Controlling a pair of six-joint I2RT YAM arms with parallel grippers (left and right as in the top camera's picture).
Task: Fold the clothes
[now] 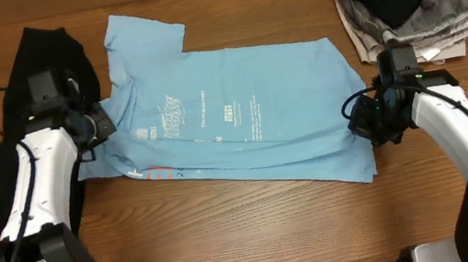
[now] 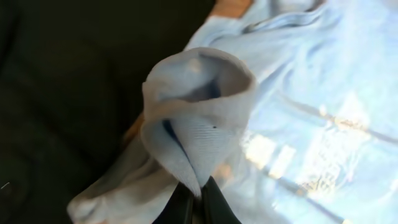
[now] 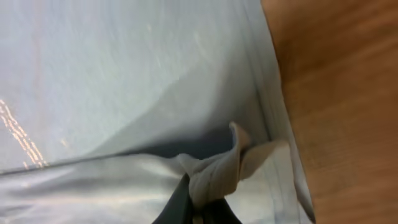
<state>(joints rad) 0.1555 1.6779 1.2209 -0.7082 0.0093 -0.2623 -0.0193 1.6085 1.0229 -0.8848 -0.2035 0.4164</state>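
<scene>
Overhead, the left gripper and right gripper each clench opposite ends of the light blue T-shirt, probably readying a fold.

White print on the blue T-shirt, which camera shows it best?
The overhead view: the white print lies whole and unobstructed across the middle of the light blue T-shirt. The left wrist view catches only part of it, blurred. The right wrist view shows just faint marks at its left edge, possibly print.
</scene>
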